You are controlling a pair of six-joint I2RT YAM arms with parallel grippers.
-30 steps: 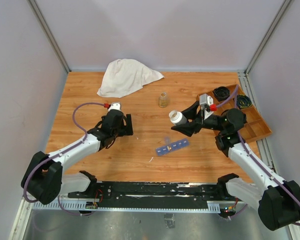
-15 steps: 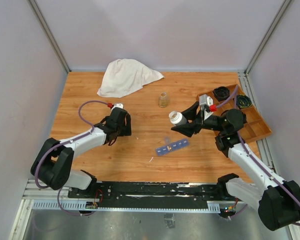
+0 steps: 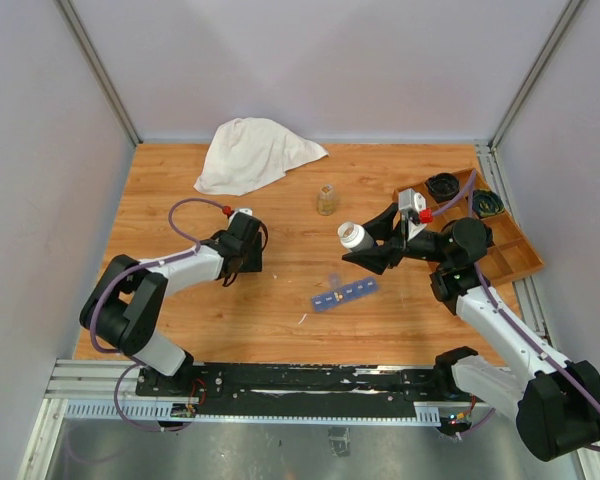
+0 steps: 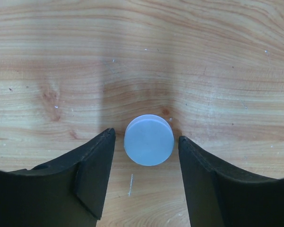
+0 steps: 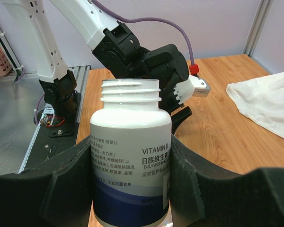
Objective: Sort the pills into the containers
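On the table (image 3: 280, 180) my main worry is the pour. The right pincer (image 3: 360, 244) is clamped firmly on the sides of the open vitamin bottle (image 5: 131, 137), which it holds upright with its mouth up, off the table. The mouth looks far wider than any one compartment. If I tip it quickly, I expect pills to come out in a rush, overshoot and scatter across the wood. I cannot see into the bottle, so I have no idea how full it is. The containers (image 3: 344, 295) lie flat near the middle of the table, on the near side of the bottle and not beneath it. The strip's long axis runs on a slant, its left end nearer the arm bases and its right end farther from them. The compartments face up. Nothing steadies that light strip, so a brush from the bottle would probably skew it. The left pincer (image 3: 248, 250) is well apart from the strip, spread open and straddling the white cap (image 4: 148, 140) without gripping it.
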